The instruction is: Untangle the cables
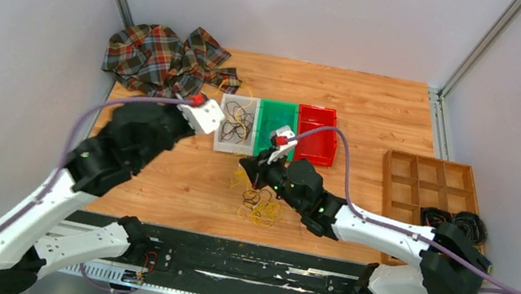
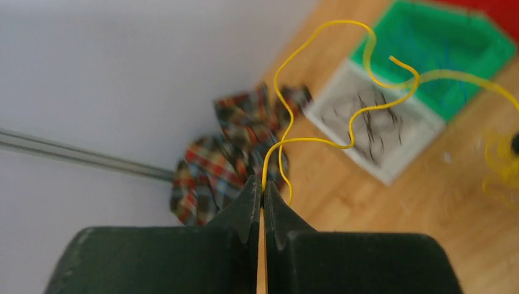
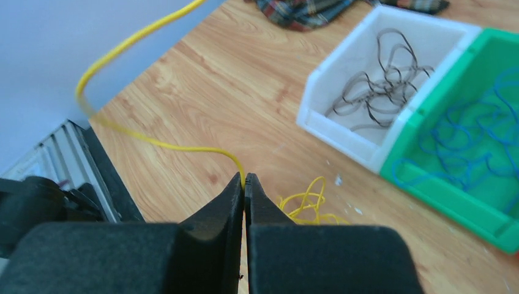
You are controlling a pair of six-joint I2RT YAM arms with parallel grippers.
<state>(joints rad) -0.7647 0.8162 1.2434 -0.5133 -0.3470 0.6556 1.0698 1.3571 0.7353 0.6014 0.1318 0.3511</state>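
Untangling under way as the left hand (image 2: 263, 191) and right hand (image 3: 245, 179) each clamp shut on a thin yellow cable (image 3: 183, 147) above the tangled yellow pile (image 1: 260, 210) on the near worktop (image 1: 377, 111), the next move likely calling for a slow, gentle pull apart.

Thin curly cables (image 1: 261, 205), yellow and black, heaped loose near the middle of the table's (image 1: 377, 111) near edge; black cables (image 1: 237, 123) tangled in the white bin (image 1: 232, 149); blue-green cables (image 3: 465, 153) looped in the green bin (image 3: 440, 190) beside it; one wavy yellow cable (image 2: 343, 144) raised, pinched in the left gripper's (image 2: 262, 191) closed tips; a yellow strand (image 3: 153, 141) arching up from the right gripper's (image 3: 245, 180) closed tips.
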